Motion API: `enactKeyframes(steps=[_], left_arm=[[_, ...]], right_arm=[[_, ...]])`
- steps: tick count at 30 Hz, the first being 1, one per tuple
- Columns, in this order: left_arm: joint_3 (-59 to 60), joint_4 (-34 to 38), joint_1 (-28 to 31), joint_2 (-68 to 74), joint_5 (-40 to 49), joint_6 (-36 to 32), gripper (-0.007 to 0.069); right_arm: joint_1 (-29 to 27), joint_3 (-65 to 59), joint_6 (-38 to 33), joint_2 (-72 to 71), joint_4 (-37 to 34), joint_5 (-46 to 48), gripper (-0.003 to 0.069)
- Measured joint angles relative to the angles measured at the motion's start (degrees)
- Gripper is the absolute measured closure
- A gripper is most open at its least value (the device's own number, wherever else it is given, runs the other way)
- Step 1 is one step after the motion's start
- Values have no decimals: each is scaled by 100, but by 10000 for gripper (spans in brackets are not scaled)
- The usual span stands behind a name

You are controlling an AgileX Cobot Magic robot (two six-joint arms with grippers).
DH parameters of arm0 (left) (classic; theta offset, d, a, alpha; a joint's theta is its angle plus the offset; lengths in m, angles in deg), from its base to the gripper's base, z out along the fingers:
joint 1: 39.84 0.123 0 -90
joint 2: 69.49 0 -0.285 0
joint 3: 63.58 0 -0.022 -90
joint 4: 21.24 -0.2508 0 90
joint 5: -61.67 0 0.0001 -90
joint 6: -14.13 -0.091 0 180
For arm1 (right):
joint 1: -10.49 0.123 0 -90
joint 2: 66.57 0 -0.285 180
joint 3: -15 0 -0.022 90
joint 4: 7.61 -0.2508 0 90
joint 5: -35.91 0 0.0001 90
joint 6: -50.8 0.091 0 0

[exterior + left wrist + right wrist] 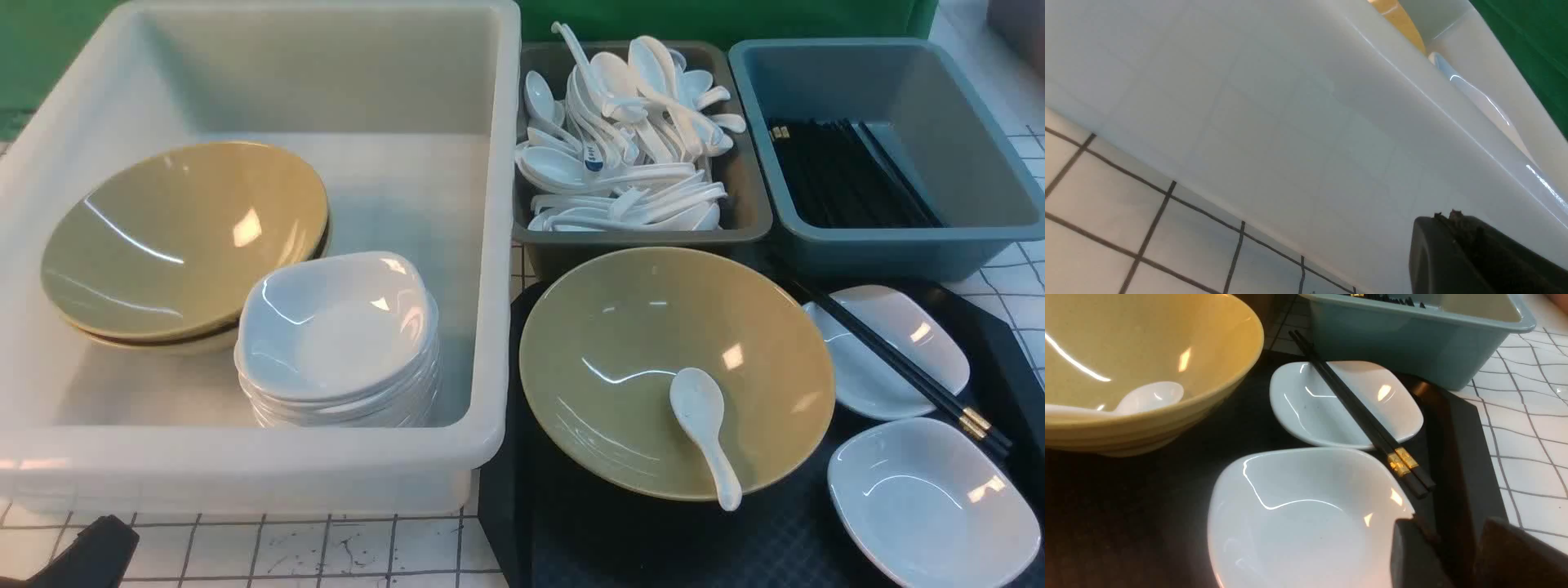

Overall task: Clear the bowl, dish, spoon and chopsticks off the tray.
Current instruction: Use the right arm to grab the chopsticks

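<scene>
Right gripper (1449,528) jaws apart, empty, beside near dish (922,506); left gripper (1457,241) state unclear; spoon (704,425) in bowl (620,359); chopsticks (898,363) across far dish (865,384); all on tray (653,539).

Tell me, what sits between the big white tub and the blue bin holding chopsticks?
A grey bin heaped with white spoons stands between the white tub and the blue bin; the front view shows it.

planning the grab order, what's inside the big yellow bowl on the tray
Only the white spoon, scoop in the bowl, handle over its near rim. The tray beneath it is only partly hidden.
</scene>
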Motion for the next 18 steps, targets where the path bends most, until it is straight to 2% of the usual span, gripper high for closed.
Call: enactKeyframes(steps=[13, 18], left_arm=[[0, 6, 0, 0, 0, 0, 625], [0, 383, 0, 0, -12, 0, 625]], right_arm=[[0, 0, 0, 0, 0, 0, 423], [0, 0, 0, 0, 0, 0, 423]])
